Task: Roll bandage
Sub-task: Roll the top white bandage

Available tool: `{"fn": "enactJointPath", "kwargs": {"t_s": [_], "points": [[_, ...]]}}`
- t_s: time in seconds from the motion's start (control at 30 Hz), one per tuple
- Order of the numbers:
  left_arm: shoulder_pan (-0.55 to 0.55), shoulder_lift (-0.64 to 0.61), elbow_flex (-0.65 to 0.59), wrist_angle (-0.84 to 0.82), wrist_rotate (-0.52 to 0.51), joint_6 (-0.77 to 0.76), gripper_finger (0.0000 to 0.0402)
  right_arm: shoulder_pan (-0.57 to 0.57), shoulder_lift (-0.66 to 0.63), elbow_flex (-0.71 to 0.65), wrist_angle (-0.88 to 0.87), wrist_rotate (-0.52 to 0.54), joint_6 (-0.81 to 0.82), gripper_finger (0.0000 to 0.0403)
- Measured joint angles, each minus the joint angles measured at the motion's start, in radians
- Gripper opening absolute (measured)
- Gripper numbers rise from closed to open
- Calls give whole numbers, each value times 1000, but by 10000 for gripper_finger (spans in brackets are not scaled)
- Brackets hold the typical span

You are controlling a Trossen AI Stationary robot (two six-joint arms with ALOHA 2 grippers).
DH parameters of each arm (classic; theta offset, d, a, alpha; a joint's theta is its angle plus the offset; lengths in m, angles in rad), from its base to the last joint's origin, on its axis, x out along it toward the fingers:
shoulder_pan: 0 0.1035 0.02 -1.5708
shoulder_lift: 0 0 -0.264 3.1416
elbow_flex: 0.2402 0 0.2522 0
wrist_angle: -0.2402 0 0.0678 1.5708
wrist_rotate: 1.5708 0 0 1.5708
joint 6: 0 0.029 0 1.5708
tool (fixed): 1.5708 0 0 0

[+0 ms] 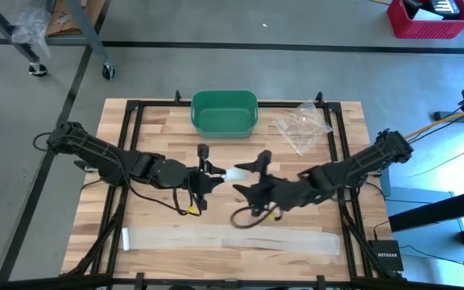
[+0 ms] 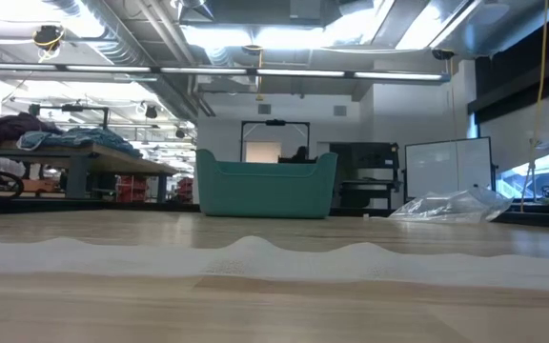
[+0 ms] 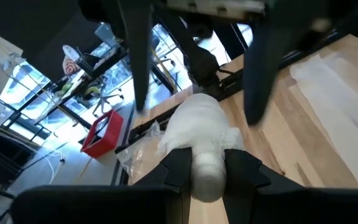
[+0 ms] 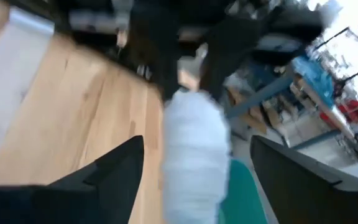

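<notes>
The wooden desk (image 1: 159, 121) fills the middle of the high view, with a dark frame along its edges. Along its lower edge lies a long flat strip of white bandage (image 1: 232, 239), unrolled from left to right; in the low view the same strip shows as a pale wavy band across the front of the desk. The green bin (image 1: 225, 113) stands at the upper middle of the desk, and to its right lies a crumpled clear plastic bag (image 1: 303, 126). The two dark arms meet near the centre of the frame. The left pincer (image 1: 206, 178) is clenched on one end of a small white bandage roll (image 1: 237, 175), which is held above the desk between the two arms; in the left wrist view its two fingers (image 3: 178, 171) press the rounded end of the roll from both sides. The right pincer (image 1: 256, 173) is just right of the roll with its fingers spread wide; in the right wrist view the roll (image 4: 192, 152) sits between those fingers and touches neither of them.
</notes>
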Motion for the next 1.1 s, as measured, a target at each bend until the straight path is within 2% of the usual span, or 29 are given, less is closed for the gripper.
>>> {"fn": "enactJointPath", "kwargs": {"t_s": [0.13, 0.23, 0.8, 0.97, 1.1], "points": [[1, 0, 0, 1, 0, -10, 54, -22, 87, 143, -184, -2, 60, 279], [1, 0, 0, 0, 0, -32, 54, -27, 128, 199, -249, -1, 63, 262], [0, 0, 0, 2, 1, -74, 54, -32, 137, 209, -305, 32, 44, 103], [-8, -6, 0, -18, -10, -91, 54, -32, 137, 209, -325, 32, 33, 76], [-26, -25, 0, -27, -35, -102, 61, -33, 137, 210, -314, 33, 34, 73]]}}
